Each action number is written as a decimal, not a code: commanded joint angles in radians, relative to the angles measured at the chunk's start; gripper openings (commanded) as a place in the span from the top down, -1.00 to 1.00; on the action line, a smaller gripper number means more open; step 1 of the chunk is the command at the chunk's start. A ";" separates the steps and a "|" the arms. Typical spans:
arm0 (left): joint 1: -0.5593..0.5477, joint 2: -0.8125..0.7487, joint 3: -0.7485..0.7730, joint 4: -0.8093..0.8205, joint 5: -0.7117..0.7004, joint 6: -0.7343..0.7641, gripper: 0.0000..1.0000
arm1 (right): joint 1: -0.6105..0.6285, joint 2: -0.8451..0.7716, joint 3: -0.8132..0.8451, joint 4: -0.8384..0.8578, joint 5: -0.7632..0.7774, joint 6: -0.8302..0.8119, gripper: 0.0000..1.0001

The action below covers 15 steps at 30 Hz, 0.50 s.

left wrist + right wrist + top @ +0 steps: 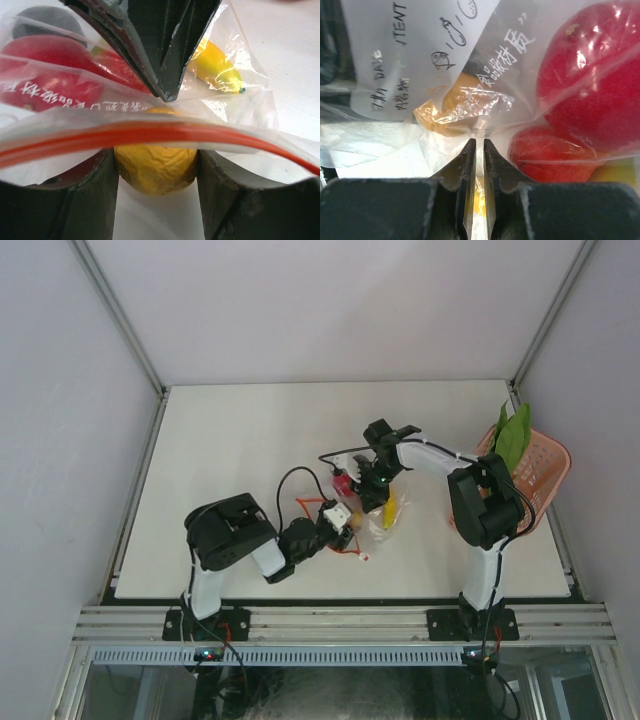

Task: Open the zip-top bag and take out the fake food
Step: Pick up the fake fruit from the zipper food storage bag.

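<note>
The zip-top bag [378, 528] lies at mid-table between both grippers. In the left wrist view its red-orange zipper strip [150, 132] runs across the frame. My left gripper [156, 161] is shut on a wrinkled yellow-orange round fruit [150, 175] at the bag's mouth. Inside the bag lie a yellow banana [216, 65], red fruits [47, 80] and a dark ball [45, 25]. My right gripper [480, 142] is shut on a fold of the bag's clear plastic [485, 107], beside the red fruits [592, 85]. In the top view the left gripper [340, 523] and right gripper [368, 490] are close together.
A pink lattice basket [555, 455] stands at the table's right edge with the long green leafy vegetable [513, 435] in it. A black cable loops over the table near the left arm. Grey walls enclose the table.
</note>
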 commanded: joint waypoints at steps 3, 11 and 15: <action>0.003 -0.132 -0.084 0.050 -0.002 -0.076 0.57 | -0.002 0.015 0.036 0.023 0.015 0.065 0.81; 0.003 -0.268 -0.191 0.047 0.023 -0.197 0.65 | -0.016 0.017 0.036 0.034 0.029 0.086 0.81; 0.003 -0.325 -0.247 0.042 0.033 -0.272 0.71 | -0.022 0.018 0.035 0.035 0.032 0.087 0.81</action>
